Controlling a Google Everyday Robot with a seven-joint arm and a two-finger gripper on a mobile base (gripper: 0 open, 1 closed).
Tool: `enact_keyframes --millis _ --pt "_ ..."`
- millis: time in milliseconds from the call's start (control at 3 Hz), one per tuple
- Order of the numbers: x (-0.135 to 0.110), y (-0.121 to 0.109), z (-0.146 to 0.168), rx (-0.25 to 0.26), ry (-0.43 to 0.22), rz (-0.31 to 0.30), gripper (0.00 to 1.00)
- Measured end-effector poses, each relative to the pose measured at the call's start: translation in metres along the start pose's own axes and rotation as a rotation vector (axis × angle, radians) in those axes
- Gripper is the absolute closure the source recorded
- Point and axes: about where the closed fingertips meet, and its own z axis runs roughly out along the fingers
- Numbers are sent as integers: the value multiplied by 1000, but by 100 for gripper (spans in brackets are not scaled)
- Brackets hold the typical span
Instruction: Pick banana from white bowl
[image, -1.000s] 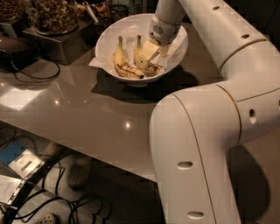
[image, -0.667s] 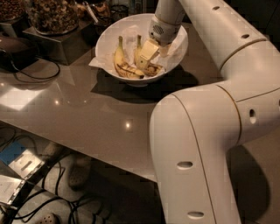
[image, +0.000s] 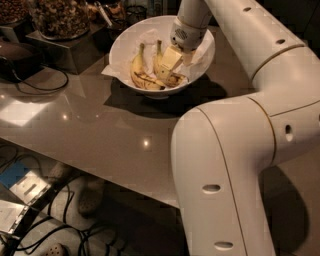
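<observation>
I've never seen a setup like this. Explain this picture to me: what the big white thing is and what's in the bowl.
The big white shape is a robot arm, seen by one camera looking down at a glossy table. Its tip, the end effector, reaches into a white bowl lined with paper. Two bananas lie inside: it sits right over the brown-mottled banana, with a black-streaked banana beside it, on the picture's left. Whether it grips anything cannot be told. Further back stands a container of brown food; cables lie on the floor below.
</observation>
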Motion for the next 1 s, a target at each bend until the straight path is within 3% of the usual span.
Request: enact_keyframes --millis 333,1000 --pt "-6 -2 -3 22 -41 -15 3" --pt "-11 5 -10 35 -64 -53 0"
